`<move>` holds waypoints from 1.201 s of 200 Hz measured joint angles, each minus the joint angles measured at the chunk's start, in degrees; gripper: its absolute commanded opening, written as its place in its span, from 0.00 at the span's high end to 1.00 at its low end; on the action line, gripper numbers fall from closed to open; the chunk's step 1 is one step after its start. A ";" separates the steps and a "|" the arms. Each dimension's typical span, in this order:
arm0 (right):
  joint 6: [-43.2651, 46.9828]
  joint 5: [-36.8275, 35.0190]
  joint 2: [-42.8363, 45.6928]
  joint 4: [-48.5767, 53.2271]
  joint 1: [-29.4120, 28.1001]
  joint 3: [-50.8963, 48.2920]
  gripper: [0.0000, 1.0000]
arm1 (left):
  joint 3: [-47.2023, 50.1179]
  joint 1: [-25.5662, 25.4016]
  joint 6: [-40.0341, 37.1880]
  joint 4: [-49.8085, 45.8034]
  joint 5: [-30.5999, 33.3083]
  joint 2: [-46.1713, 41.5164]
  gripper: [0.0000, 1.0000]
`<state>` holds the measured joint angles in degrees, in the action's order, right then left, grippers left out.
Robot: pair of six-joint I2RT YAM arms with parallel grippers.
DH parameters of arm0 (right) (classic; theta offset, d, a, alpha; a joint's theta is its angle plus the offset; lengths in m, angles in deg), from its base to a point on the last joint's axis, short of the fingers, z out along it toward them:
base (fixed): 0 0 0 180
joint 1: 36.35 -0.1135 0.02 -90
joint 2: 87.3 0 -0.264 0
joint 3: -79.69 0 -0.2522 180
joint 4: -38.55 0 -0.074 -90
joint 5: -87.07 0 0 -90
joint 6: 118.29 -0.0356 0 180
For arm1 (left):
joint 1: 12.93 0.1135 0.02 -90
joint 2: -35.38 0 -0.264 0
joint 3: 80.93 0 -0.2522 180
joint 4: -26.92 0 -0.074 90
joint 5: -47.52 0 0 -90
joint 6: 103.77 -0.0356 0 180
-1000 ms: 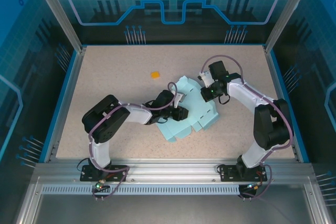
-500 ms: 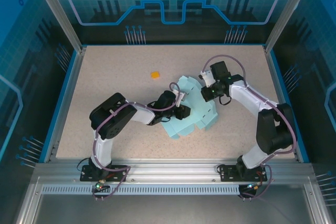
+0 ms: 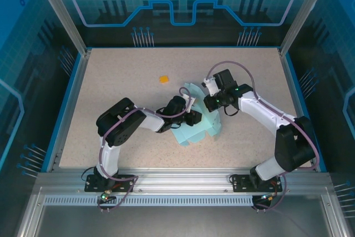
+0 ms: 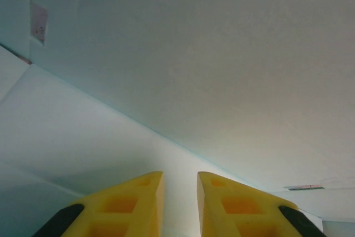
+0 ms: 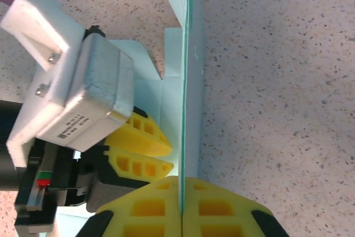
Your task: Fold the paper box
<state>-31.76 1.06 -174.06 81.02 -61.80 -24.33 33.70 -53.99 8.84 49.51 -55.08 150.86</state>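
Right gripper (image 5: 182, 188) is clamped on an edge-on panel of the paper box (image 5: 192, 54), lower centre of the right wrist view. Versus a second ago in the top view, the right arm has swung in toward frame centre and the box footprint (image 3: 195, 131) has narrowed. That side wall looks raised from flat to roughly upright. Left gripper (image 4: 180, 192) sits over the card inside the fold, jaws a narrow gap apart, nothing between them. My read: one wall going up, remaining flaps still to do. Not a container yet, nothing in it but the left fingers (image 5: 141, 134). Orange bit (image 3: 163, 79) lies on the table (image 3: 111, 70), upper left of the box and apart from it.
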 measured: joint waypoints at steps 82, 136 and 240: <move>-1.51 -1.66 0.31 -0.87 -0.81 -0.52 0.98 | 1.53 -0.11 0.48 2.99 0.52 0.00 0.75; -2.23 -0.92 -0.26 -1.07 -1.90 -0.22 0.98 | 2.08 -0.15 1.40 4.13 0.87 0.00 0.75; 0.68 -5.81 -0.63 0.26 -1.88 1.07 0.97 | 2.99 -0.28 1.49 5.57 1.38 -0.26 0.70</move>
<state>-31.08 -4.75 -174.69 81.28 -63.68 -23.26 36.69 -54.28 10.33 55.09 -53.71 150.60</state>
